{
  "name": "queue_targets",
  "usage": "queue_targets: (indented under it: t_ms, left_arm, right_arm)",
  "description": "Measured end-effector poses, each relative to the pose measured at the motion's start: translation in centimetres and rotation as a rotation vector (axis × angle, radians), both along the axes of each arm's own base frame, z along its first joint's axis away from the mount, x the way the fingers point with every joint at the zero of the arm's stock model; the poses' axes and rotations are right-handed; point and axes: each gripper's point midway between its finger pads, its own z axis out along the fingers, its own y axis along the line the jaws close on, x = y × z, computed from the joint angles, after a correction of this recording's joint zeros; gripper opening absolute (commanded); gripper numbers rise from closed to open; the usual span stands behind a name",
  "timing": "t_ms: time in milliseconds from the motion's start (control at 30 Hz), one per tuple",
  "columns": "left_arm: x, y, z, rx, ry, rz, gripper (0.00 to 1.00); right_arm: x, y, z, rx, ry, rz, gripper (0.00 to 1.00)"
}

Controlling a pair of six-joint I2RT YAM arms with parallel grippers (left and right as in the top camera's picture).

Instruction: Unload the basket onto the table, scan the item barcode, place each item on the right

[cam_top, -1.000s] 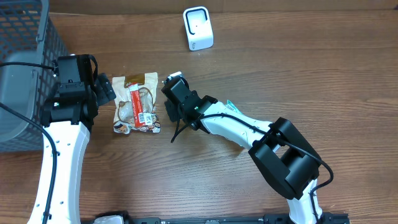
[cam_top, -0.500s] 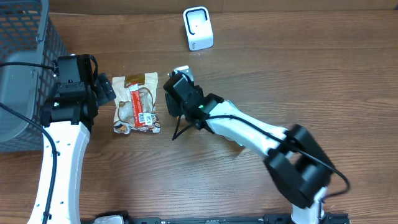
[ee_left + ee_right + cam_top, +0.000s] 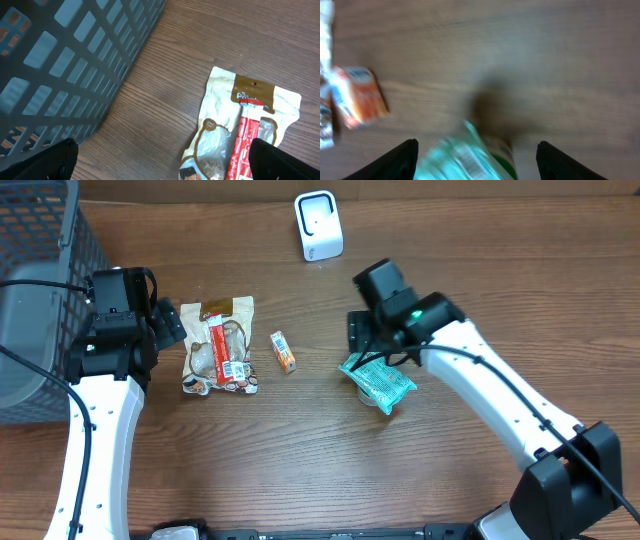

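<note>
Overhead: white box-shaped barcode scanner (image 3: 318,225) stands at the far edge of the brown wood-grain counter (image 3: 520,290); crinkled teal foil packet (image 3: 380,380) lies mid-counter, well apart from the scanner, resting on something dark green I can't identify; right fingers (image 3: 358,332) hang just beside its far-left corner, not gripping it; small orange cardboard box (image 3: 284,351) lies loose between the packet and a clear-and-beige snack bag with a red wrapped stick lying on it; left fingers (image 3: 170,323) sit just beside that bag's left edge; grey plastic mesh basket (image 3: 40,250) at far left.

Left wrist: left fingers (image 3: 50,160) spread wide, nothing between them; snack bag (image 3: 245,125) flat on the counter; basket wall (image 3: 75,55) fills the upper left.

Right wrist: blurred; right fingers (image 3: 402,160) spread at both bottom corners, pinching nothing; packet (image 3: 465,160) low between them, pale striped patch on it, maybe the barcode, too blurred to say; orange box (image 3: 360,97) at left.

Likely step: pick up the packet for scanning; centre over it, pinch one edge across the short side, keep off the striped patch; foil looks slippery and crushable, so grip firmly but don't crumple it; lift clear of the orange box; turn the code face toward the scanner window and hold it flat.
</note>
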Motion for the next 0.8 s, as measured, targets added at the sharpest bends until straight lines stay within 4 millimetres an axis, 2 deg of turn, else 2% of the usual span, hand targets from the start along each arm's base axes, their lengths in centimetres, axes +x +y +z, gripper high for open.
queue_targets:
  t_ms: [200,367,400,467,600,800]
  left_arm:
    - [0.0,0.0,0.0,0.000,0.000,0.000,1.00]
    - [0.0,0.0,0.0,0.000,0.001,0.000,1.00]
    - [0.0,0.0,0.0,0.000,0.001,0.000,1.00]
    - [0.0,0.0,0.0,0.000,0.000,0.000,1.00]
    - [0.0,0.0,0.0,0.000,0.001,0.000,1.00]
    - [0.0,0.0,0.0,0.000,0.001,0.000,1.00]
  right_arm:
    - [-1.8,-3.5,-1.0,0.009,0.145,-0.130,0.84]
    - [-4.3,-5.2,-1.5,-0.022,0.266,-0.189,0.89]
    - [-4.7,-5.3,-1.5,-0.026,0.280,-0.194,0.90]
    - [-5.5,-5.2,-1.6,-0.013,0.319,-0.214,1.00]
    - [-6.3,-4.9,-1.6,0.012,0.362,-0.252,1.00]
    - [-7.7,-5.2,-1.6,0.019,0.425,-0.397,0.99]
